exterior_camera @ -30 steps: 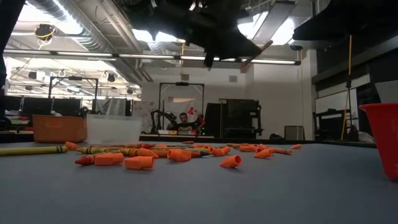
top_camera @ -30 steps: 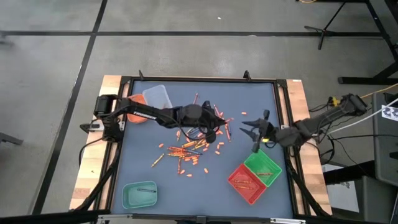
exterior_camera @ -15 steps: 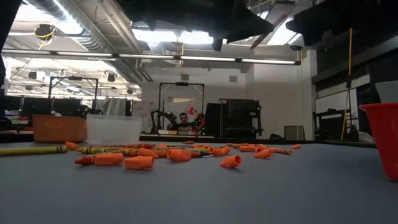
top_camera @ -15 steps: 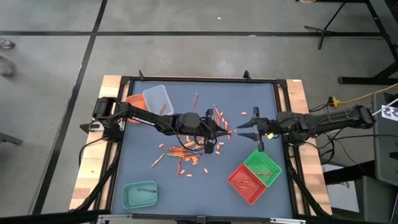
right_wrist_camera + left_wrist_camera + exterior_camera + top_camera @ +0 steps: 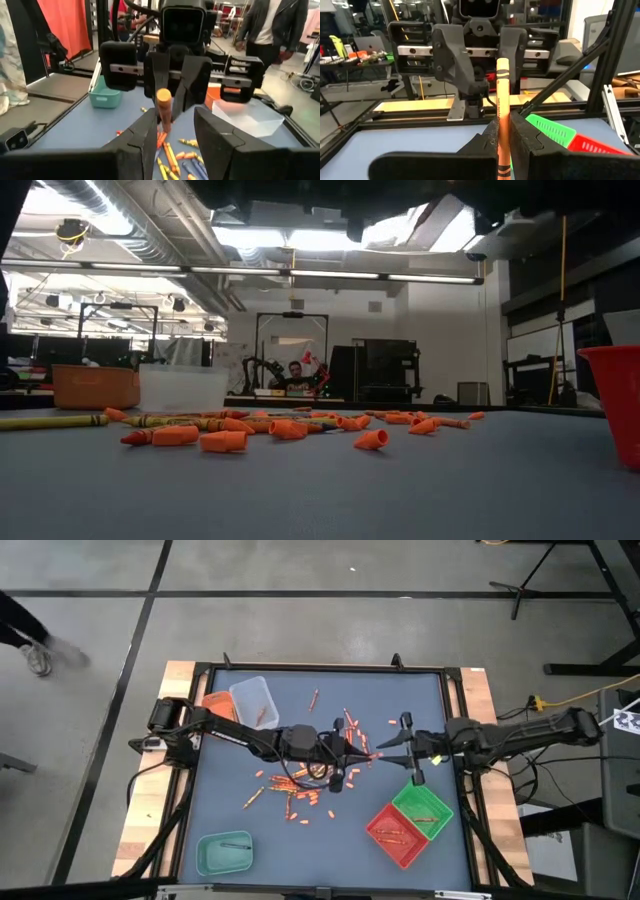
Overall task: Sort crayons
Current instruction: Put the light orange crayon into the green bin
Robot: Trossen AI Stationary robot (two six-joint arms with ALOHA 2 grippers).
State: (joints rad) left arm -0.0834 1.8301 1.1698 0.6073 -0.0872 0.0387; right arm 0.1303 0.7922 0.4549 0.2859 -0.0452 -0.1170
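Your left gripper point(image 5: 503, 131) is clamped on an orange crayon point(image 5: 503, 107) above the table point(image 5: 420, 690), pointing at the right gripper point(image 5: 390, 744), whose fingers are spread around its tip. More crayons point(image 5: 300, 785) lie below, near the green tray point(image 5: 424, 804).

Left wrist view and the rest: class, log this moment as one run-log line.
left gripper: shut on orange crayon, held mid-air | right gripper: open, facing crayon tip | phase: handover over table

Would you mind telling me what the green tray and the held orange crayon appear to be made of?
Green tray: probably moulded plastic, with a smooth, uniform colour and ribbed wall. Orange crayon in the left gripper: likely wax in a matte paper wrapper with black bands.
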